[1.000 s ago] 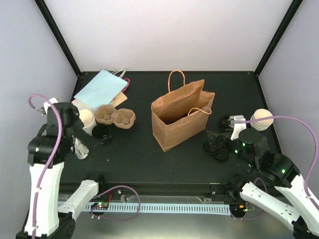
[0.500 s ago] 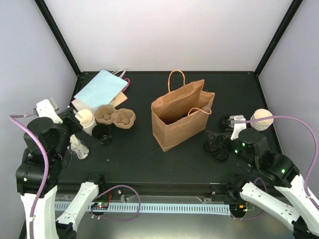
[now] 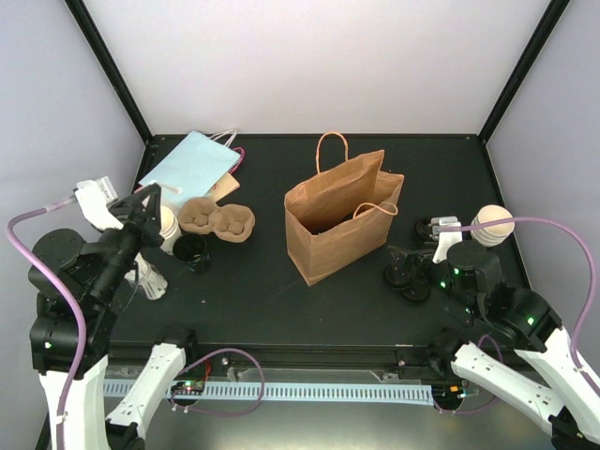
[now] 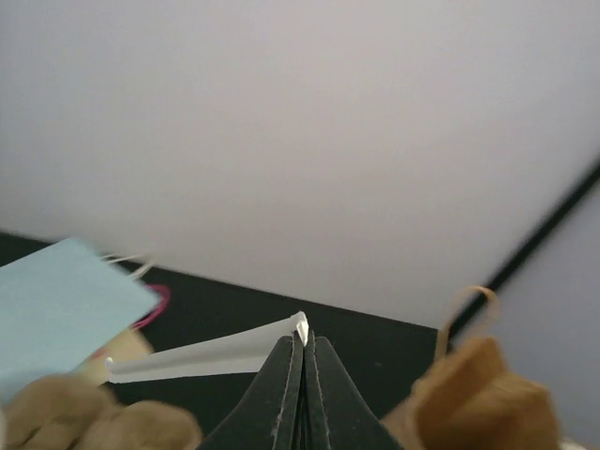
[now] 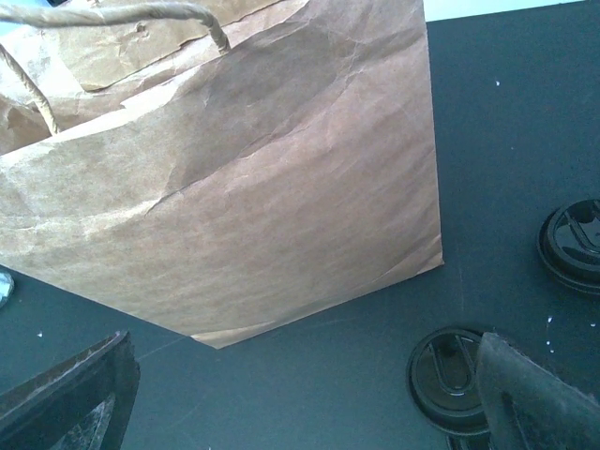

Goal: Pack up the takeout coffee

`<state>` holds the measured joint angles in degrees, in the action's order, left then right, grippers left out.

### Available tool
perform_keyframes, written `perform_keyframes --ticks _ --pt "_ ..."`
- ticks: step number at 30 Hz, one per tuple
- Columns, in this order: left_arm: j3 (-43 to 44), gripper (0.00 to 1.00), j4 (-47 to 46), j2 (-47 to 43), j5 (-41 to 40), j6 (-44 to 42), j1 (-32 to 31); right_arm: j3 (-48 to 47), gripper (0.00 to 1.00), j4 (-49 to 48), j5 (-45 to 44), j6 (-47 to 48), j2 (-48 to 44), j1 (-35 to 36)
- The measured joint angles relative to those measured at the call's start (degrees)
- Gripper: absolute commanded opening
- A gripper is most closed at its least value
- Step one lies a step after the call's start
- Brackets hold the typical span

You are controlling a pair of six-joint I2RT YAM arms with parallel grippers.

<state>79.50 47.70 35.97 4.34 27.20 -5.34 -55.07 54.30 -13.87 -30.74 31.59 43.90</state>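
Packing looks barely started. Two black lids (image 5: 448, 373) lie loose on the table (image 3: 281, 291) at lower right. At left, an unlidded black paper cup (image 3: 190, 249) stands just beside the empty pulp cup carrier (image 3: 217, 219). The brown paper bag (image 3: 342, 220) stands open mid-frame, its inside too dark to read, so lidding and loading both appear left to do. The left gripper (image 4: 302, 339), raised at left, is pinched together on a thin white strip (image 4: 206, 354). The right gripper (image 5: 300, 398) hangs spread wide and empty above a lid, near the bag.
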Motion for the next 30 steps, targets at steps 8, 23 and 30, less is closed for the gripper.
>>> perform_keyframes --ticks 8,23,30 --pt "-9.88 0.02 -20.9 -1.46 22.93 6.45 0.0 0.48 1.0 -0.37 0.31 0.39 0.13 -0.02" --pt "-11.43 0.02 -43.15 2.62 40.68 20.46 -1.36 0.48 1.0 -0.33 0.28 0.35 -0.55 -0.02" --pt "-13.75 0.02 -45.79 5.81 41.09 21.53 -7.82 0.48 1.0 -0.33 0.28 0.26 -0.55 -0.02"
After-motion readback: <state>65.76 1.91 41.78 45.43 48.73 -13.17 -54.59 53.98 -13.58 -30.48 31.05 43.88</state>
